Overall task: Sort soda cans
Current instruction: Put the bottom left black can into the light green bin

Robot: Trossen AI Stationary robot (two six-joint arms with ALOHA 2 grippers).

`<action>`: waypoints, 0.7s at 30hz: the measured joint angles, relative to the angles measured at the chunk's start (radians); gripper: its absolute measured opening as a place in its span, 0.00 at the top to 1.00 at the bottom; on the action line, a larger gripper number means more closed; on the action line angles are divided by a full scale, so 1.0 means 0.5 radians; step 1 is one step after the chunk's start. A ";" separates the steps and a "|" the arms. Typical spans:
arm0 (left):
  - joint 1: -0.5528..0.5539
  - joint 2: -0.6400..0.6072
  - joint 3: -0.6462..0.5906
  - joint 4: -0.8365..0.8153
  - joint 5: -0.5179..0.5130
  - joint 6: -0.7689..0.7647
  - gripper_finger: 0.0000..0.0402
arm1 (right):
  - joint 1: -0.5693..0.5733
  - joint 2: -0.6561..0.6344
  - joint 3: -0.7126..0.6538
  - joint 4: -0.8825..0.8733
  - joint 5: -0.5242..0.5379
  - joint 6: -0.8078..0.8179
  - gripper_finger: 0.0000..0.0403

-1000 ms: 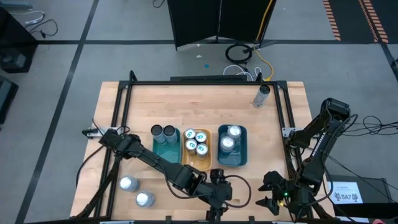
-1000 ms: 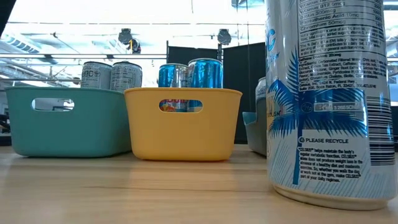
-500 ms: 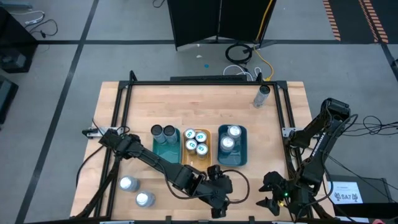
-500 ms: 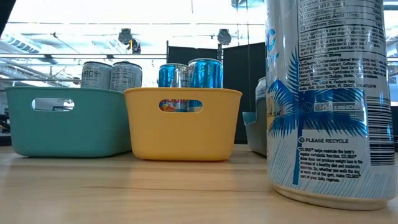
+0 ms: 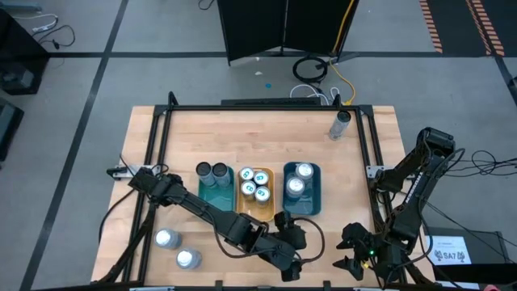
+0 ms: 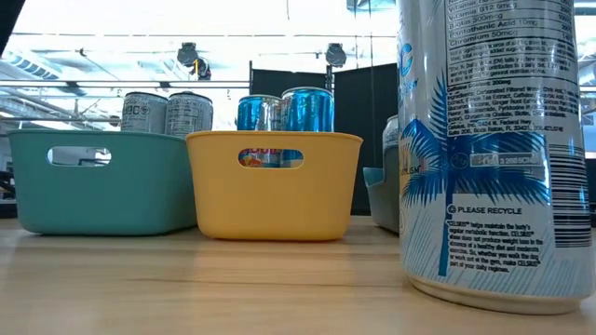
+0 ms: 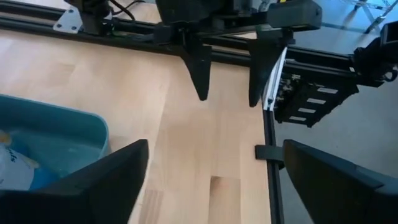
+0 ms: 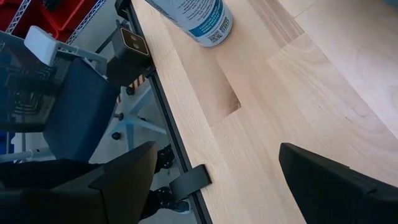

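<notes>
Three trays stand side by side mid-table: a teal tray [image 5: 212, 184] with two dark soda cans [image 5: 211, 170], an orange-yellow tray [image 5: 241, 202] with four blue-green-topped cans [image 5: 254, 183], and a blue tray [image 5: 311, 202] with two silver-topped cans [image 5: 299, 179]. Two loose cans [image 5: 176, 248] stand at the near left and one can [image 5: 340, 125] at the far right. Another can [image 6: 494, 149] stands close to the low camera. My left gripper [image 7: 216, 146] hovers open near the table's near edge, in front of the blue tray [image 7: 56, 134]. My right gripper [image 8: 217, 149] waits open at the near right.
A black frame rail [image 5: 266, 107] runs round the table top, and its right rail [image 7: 268, 143] lies just ahead of my left gripper. My right gripper [image 7: 225, 98] shows in front of that rail, fingers pointing down. Bare wood [image 5: 347, 186] lies right of the trays.
My left gripper has swung at the wrist a little toward the table's right edge while the arm stays where it was. The cans and trays have kept their places.
</notes>
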 joint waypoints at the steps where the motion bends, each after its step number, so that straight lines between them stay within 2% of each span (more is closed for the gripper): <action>1: 0.001 0.000 0.000 -0.001 0.000 -0.022 0.03 | 0.000 0.000 0.000 0.000 0.000 0.001 0.18; 14: 0.010 0.000 0.000 -0.023 -0.019 0.012 0.06 | 0.000 0.000 0.000 0.001 0.001 0.004 0.18; 21: 0.009 0.000 0.000 -0.098 0.079 0.065 0.06 | 0.000 0.000 0.000 0.001 0.001 0.010 0.18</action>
